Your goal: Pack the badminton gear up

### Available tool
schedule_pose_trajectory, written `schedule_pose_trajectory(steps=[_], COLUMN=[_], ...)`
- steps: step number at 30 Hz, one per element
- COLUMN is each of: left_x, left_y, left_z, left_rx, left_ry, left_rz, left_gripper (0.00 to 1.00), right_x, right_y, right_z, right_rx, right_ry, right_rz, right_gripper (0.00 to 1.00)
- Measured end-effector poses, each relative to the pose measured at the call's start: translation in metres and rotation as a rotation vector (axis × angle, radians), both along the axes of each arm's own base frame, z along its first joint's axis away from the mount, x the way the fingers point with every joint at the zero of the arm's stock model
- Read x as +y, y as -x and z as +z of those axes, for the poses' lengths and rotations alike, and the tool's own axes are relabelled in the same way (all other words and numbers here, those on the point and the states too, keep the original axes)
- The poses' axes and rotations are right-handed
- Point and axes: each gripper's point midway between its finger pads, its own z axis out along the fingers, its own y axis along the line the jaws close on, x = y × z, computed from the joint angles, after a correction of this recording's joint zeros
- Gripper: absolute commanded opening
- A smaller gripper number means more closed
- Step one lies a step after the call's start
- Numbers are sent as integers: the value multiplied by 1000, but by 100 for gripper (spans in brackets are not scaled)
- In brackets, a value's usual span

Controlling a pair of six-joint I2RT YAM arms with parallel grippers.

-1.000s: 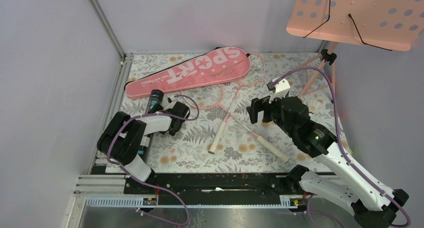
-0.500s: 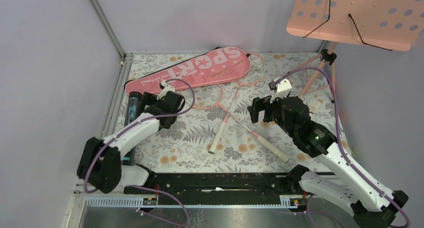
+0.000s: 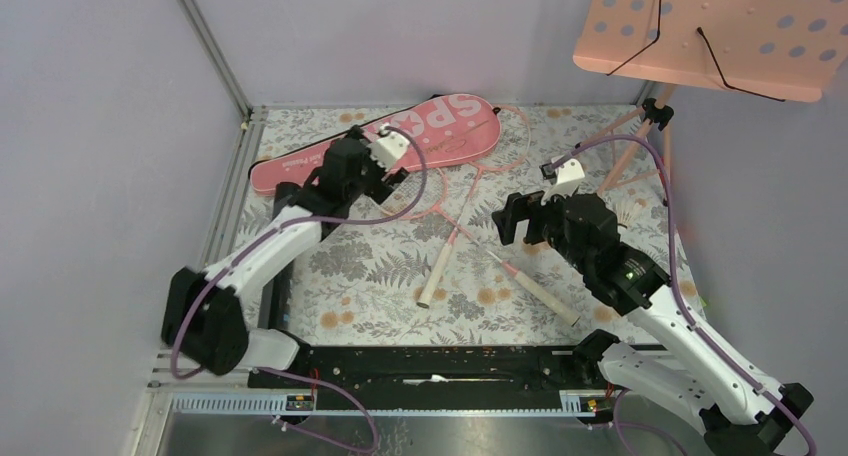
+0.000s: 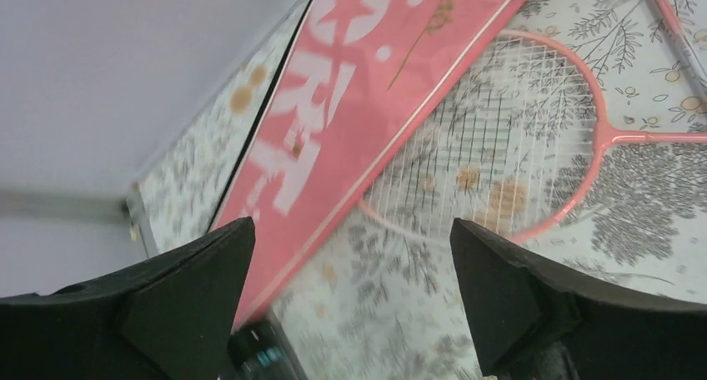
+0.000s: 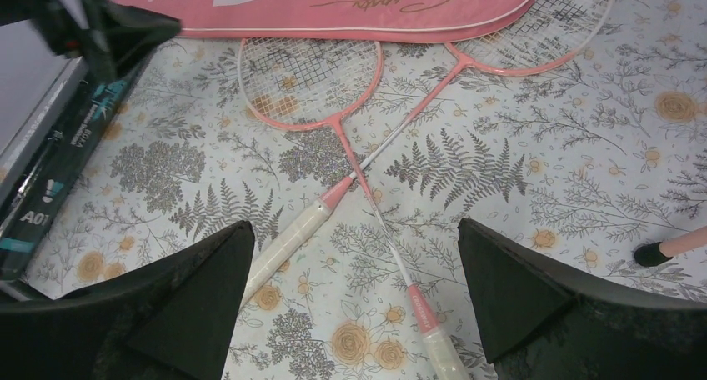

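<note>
L claw (image 4: pixel 348 238) over bag (image 4: pixel 350 88), racket (image 4: pixel 500 138)

Pink perforated music stand (image 3: pixel 680 61) at far-right corner of floral tabletop (image 3: pixel 380 276)

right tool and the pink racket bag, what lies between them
Two pink rackets, shafts crossed, lying on the floral cloth; the right wrist view shows this.

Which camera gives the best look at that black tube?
The right wrist view: the black tube lies along its left edge, label readable. The left wrist view catches only one end at the bottom; overhead, the left arm covers its middle.
</note>
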Motion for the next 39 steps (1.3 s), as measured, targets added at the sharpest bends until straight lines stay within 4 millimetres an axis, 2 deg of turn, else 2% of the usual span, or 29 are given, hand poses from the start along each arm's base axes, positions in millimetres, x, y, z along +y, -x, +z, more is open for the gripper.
schedule_pose_trajectory(steps=[3,5,8,12,14,16,19,22,24,26,28,32,33,39], left_x=[-22,-18,15,88,110,122,120,116,116,117,119,118,118,113], left_y=[-29,-48,-66,-67,-67,-69,-76,-89,-103,-117,-129,-142,-142,-144], left_z=[-18,-41,-84,-136,-144,-147,-157,-176,-177,-178,-178,-186,-191,-193], left_rx=[41,101,221,406,438,449,450,470,459,437,414,400,408,387], left_ry=[-148,-277,-428,-571,-606,-636,-670,-691,-720,-734,-737,-722,-722,-706], left_rz=[-138,-186,-196,-169,-159,-166,-199,-219,-208,-186,-161,-126,-129,-98], left_gripper=[95,94,94,94,94,94,92,86,82,74,59,6,0,0], right_x=[2,1,-2,-3,-2,-2,-2,-4,-7,-10,-12,-15,-15,-15], right_y=[-3,-4,-7,-16,-21,-26,-32,-38,-42,-45,-47,-49,-49,-49], right_z=[-2,-6,-11,-24,-34,-46,-59,-67,-69,-69,-69,-70,-70,-70], right_rx=[9,18,31,65,92,123,162,184,190,190,191,194,194,195], right_ry=[-15,-14,-5,25,46,69,97,114,121,125,127,128,127,123], right_rz=[2,-7,-23,-46,-54,-62,-75,-93,-107,-122,-132,-140,-141,-145], right_gripper=[100,99,100,100,100,100,100,100,100,100,100,100,100,100])
